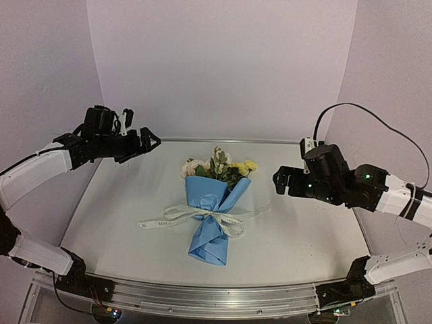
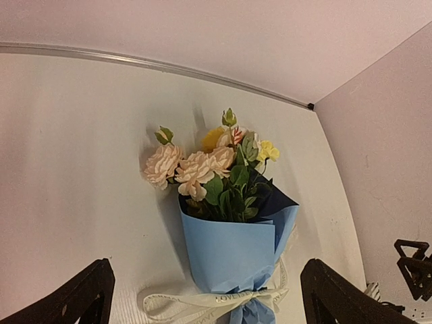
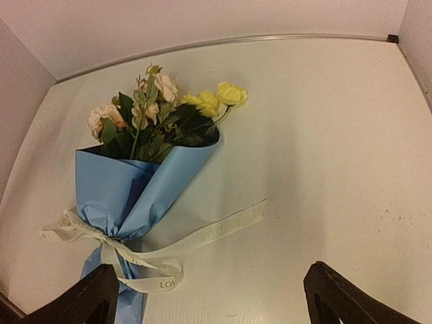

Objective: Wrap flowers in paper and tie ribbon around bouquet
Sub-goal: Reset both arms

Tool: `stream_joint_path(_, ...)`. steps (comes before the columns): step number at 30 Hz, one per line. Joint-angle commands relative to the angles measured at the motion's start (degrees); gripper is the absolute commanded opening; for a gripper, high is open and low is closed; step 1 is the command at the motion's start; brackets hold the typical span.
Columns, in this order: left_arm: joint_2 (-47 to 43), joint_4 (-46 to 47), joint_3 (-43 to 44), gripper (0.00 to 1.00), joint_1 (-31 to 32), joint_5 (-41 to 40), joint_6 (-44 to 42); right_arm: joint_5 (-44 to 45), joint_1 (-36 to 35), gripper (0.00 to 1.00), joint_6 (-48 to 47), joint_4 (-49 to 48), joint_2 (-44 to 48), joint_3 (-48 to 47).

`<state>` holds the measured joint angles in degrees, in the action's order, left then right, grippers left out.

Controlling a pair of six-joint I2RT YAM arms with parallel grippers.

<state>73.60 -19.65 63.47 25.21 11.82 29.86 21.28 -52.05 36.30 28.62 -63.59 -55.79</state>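
The bouquet point(image 1: 211, 214) lies in the middle of the table, blooms pointing to the back wall. Its pink, cream and yellow flowers point(image 1: 217, 167) stick out of a light-blue paper point(image 1: 206, 196) cone. An off-white lettered ribbon point(image 1: 169, 217) is tied in a bow round the cone's narrow waist, its ends trailing left and right. My left gripper point(image 1: 144, 142) hangs open above the back left, holding nothing. At the right, above the table, my right gripper point(image 1: 279, 181) is open and empty too. Each wrist view looks down on flowers point(image 2: 196, 169) point(image 3: 162, 115), paper point(image 2: 229, 253) point(image 3: 128, 189) and ribbon point(image 2: 196, 305) point(image 3: 209, 233).
The white table point(image 1: 317, 236) is boxed in by pale walls at the back and both sides. A metal strip point(image 1: 229, 141) runs along its far edge and an aluminium rail point(image 1: 216, 295) along the near edge. A black cable point(image 1: 378, 125) loops off the right arm.
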Motion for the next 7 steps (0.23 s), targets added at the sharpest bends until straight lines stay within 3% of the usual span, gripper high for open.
stream_joint_path(1,-1.74,-0.04,2.48,1.0,0.01,-2.27,-1.74,7.28,0.13,0.98,-3.08,2.68,1.41,-1.05)
stream_joint_path(7,-2.23,1.54,1.79,1.0,0.01,-2.24,-1.9,7.79,0.11,0.98,-3.75,3.88,1.06,-2.29)
